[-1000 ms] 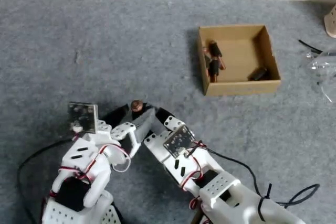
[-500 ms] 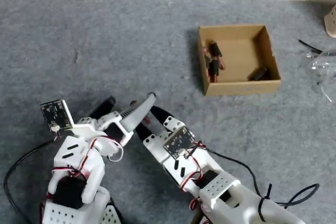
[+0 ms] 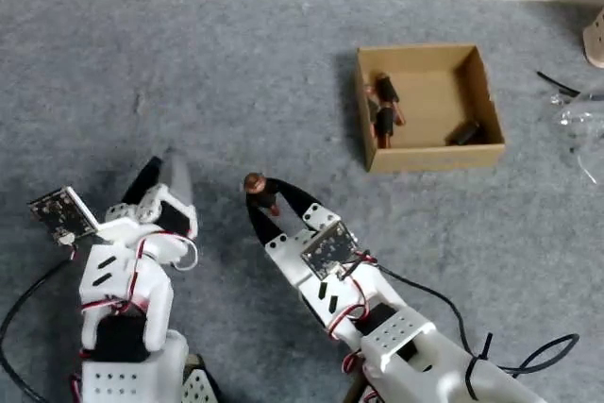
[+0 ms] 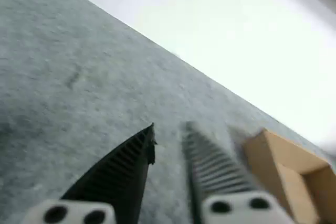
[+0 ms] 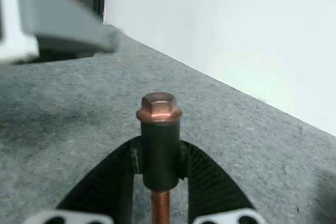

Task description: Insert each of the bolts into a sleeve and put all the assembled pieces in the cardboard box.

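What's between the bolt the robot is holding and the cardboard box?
Nothing, just bare grey carpet. The high view shows that stretch running from the sleeved bolt in the right gripper to the cardboard box.

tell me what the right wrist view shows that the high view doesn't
Right wrist view adds: the thread on the copper shank poking out below the black cylindrical sleeve. High view adds: the open brown cardboard box with assembled pieces lying inside it. Both share: the copper hex-head bolt seated in that sleeve, the right gripper clamped on the sleeve, and the grey carpet underneath.
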### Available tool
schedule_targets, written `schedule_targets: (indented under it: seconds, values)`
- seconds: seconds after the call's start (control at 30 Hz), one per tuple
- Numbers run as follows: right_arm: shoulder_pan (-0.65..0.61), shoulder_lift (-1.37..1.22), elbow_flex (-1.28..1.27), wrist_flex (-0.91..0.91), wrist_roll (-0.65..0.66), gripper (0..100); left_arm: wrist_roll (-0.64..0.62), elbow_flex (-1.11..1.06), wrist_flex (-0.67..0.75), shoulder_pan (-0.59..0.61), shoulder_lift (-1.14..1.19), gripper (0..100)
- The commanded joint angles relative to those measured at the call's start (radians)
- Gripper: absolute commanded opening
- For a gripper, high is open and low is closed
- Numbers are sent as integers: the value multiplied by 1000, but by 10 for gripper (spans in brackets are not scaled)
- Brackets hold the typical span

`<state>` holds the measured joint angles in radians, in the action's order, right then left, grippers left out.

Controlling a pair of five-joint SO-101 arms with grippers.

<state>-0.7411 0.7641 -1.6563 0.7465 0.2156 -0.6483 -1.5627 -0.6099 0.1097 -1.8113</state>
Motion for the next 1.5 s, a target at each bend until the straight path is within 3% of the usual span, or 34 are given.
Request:
schedule_targets:
  seconds: [0.0, 0.13, 0.23, 0.73, 0.87, 1.03, 1.13, 1.27, 1.47]
  values:
    - [25, 8, -21, 36, 6, 4, 150, -140, 235, 70, -4, 29]
    - [81, 7, -18, 36, 3, 4, 370, -133, 143, 62, -5, 8]
    - [117, 7, -16, 36, 3, 4, 445, -133, 61, 10, -12, 7]
    - [288, 5, -25, 22, 3, 4, 522, -133, 18, -13, -5, 7]
    - [406, 16, 19, -226, 3, 4, 532, -133, 23, 18, -7, 7]
    - [545, 5, 346, -602, -89, 4, 532, -133, 23, 16, -7, 7]
    - [558, 4, 549, -783, -130, 4, 532, -133, 23, 15, -8, 7]
    - [558, -24, 753, -886, -130, 4, 532, -133, 25, 15, -8, 7]
    - [561, -257, 1001, -900, -130, 4, 532, -133, 25, 15, -10, 7]
